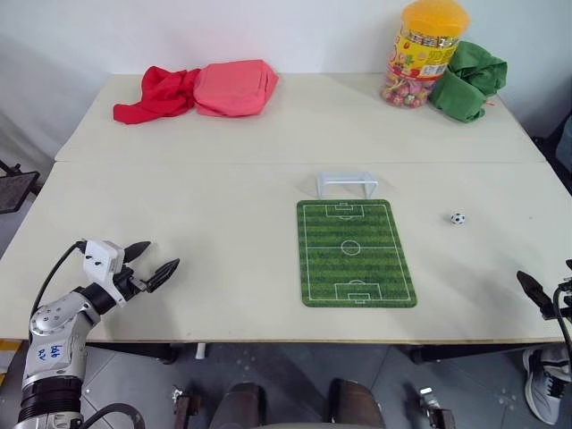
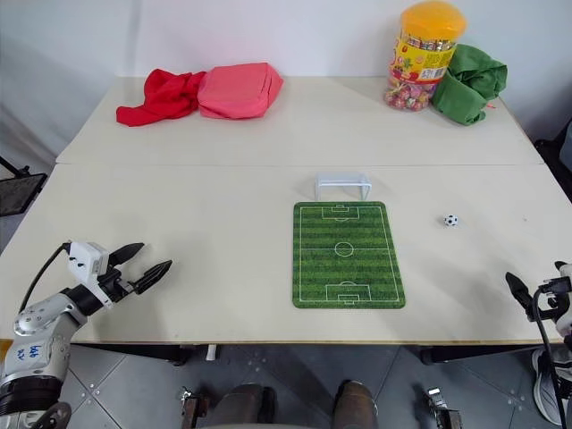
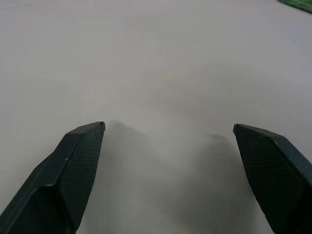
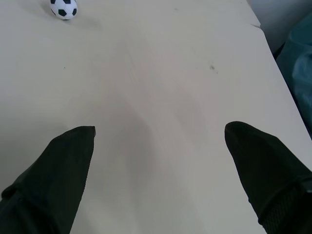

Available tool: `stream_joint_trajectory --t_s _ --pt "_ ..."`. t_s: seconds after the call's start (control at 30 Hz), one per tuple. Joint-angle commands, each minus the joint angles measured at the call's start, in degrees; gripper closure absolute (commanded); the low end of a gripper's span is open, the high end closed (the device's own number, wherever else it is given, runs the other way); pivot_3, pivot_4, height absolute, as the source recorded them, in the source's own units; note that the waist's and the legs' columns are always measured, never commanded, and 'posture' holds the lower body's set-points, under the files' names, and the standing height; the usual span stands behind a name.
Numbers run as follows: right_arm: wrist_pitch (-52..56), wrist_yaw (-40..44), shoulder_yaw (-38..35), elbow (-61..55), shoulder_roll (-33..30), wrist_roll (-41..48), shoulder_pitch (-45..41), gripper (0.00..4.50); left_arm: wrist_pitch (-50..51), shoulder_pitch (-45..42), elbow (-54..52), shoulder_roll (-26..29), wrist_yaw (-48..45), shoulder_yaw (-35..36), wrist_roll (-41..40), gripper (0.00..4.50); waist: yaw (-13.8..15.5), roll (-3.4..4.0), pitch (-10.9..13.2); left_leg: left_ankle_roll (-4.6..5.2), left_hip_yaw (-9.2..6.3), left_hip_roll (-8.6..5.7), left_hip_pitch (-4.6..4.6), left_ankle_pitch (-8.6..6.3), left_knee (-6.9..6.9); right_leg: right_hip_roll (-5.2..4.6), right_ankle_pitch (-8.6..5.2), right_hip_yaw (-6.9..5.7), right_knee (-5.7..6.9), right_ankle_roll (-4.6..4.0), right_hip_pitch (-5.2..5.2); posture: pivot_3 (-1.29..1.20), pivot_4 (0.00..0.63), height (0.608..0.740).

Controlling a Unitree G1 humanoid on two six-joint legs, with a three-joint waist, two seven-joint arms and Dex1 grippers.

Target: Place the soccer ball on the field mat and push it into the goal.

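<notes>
Right wrist view puts the tiny white soccer ball with black patches [image 4: 64, 8] on the bare table beside the green striped field mat [image 1: 356, 253], ahead and inboard of the empty, wide-open right gripper [image 4: 158, 131], far nearer than the open left gripper [image 1: 150, 259]

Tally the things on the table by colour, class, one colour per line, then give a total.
Red or pink: 2, the red cloth and the pink pouch.
Green: 2, the field mat and the green cloth.
White: 2, the goal and the soccer ball.
Orange-lidded: 1, the candy jar.
Total: 7.
</notes>
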Motion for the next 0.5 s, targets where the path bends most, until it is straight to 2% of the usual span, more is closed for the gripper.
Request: stream_joint_trajectory --t_s 0.03,0.3,0.43,0.5 --pt "0.25 -0.27 -2.04 -2.17 0.23 1.14 0.51 0.03 -0.05 -1.06 -0.11 1.0 -1.13 0.96 -0.89 0.0 0.0 0.0 0.0 0.0 0.0 0.0 0.0 0.0 0.0 0.01 0.0 0.0 0.0 0.0 0.0 0.0 0.15 0.74" --pt "6.53 -0.42 -2.6 -7.14 -0.91 3.34 -0.53 0.03 6.25 -2.34 -2.55 1.99 1.07 0.69 -0.28 0.0 0.02 0.0 0.0 0.0 0.0 0.01 0.0 0.0 -0.01 0.01 0.0 0.01 0.01 0.0 -0.01 0.0 0.15 0.74" --pt "12.28 0.43 -1.64 -10.17 -2.99 4.65 -3.53 0.03 6.64 -2.57 -5.12 2.47 -2.26 -0.26 -1.48 0.0 -0.02 0.0 0.02 0.0 0.07 0.01 0.0 0.0 0.02 0.02 0.01 0.1 0.01 -0.02 -0.03 0.0 0.15 0.74" --pt "15.28 1.44 0.6 -10.79 -4.36 5.55 -7.94 0.03 3.69 -3.69 -5.43 2.58 -5.11 -1.15 -1.08 0.0 -0.1 0.0 0.02 0.0 0.07 0.04 0.02 -0.01 0.02 0.05 0.02 0.11 0.02 -0.03 -0.04 0.0 0.15 0.74"
